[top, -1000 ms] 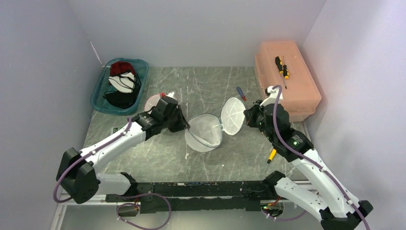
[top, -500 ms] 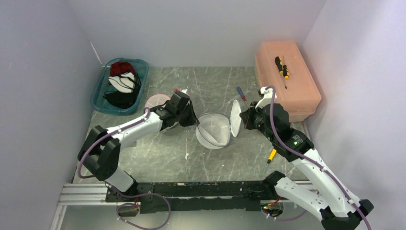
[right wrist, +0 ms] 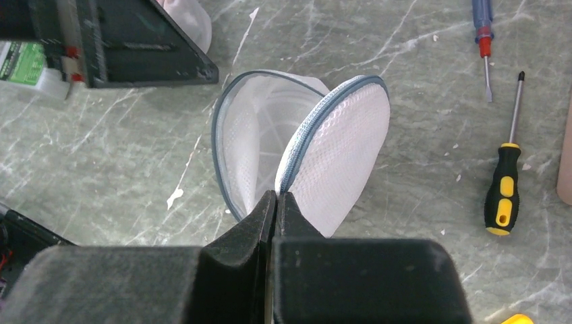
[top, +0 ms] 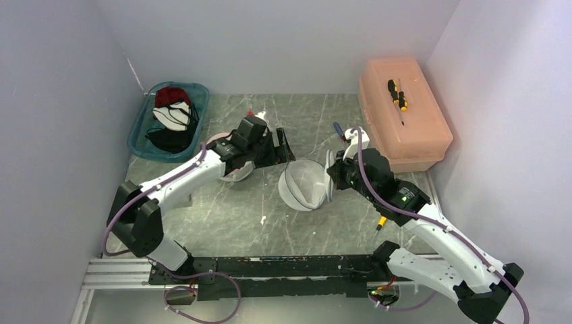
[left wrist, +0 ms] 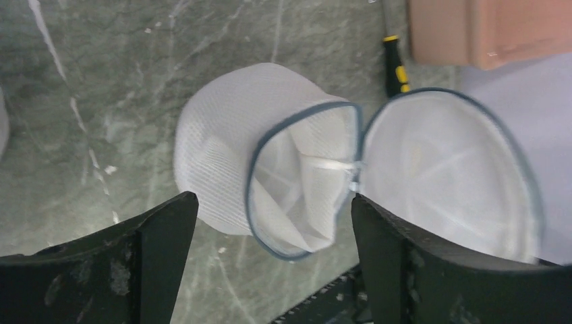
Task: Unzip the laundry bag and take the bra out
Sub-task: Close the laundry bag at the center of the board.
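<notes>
Mesh laundry bag (top: 300, 185) lies unzipped at frame centre, lid (right wrist: 340, 158) flipped open.
Left gripper (left wrist: 271, 199) hangs beside it, fingers spread, empty; right gripper (right wrist: 276, 196) pinches the lid's zipper rim. Pale pink piece (right wrist: 191, 20) upper left of the bag, likely another round container or mesh bag.

The laundry bag (top: 301, 185) is white mesh with grey-blue trim. The table (top: 229, 216) under it is grey-green marble veined white. Right of the bag, the box (top: 418, 128) is salmon pink, the screwdriver (top: 398, 94) on it yellow and black. Left of the bag, the tub (top: 138, 128) is teal.
</notes>
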`<act>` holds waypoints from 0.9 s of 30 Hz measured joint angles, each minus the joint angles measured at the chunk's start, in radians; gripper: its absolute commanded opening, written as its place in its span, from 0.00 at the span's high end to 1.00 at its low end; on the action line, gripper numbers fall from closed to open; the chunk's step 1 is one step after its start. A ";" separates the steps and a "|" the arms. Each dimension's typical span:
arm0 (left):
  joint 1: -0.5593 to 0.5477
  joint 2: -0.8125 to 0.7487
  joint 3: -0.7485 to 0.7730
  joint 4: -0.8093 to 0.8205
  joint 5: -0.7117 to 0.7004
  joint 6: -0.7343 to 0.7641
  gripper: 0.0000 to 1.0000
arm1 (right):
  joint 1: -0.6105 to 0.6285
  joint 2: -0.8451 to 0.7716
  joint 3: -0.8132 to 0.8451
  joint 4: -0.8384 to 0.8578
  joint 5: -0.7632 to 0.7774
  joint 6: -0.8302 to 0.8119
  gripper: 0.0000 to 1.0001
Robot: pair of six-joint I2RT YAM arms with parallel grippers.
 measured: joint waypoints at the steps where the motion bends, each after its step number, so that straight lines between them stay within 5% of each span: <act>1: 0.000 -0.016 0.000 -0.003 0.006 -0.013 0.06 | 0.006 -0.001 -0.005 0.003 0.000 -0.006 1.00; 15: -0.075 -0.063 0.032 0.089 0.131 -0.167 0.06 | 0.026 0.007 -0.086 0.089 -0.060 -0.071 1.00; 27: -0.094 0.071 0.125 0.098 0.224 -0.184 0.14 | 0.035 0.006 -0.116 0.143 -0.110 -0.096 1.00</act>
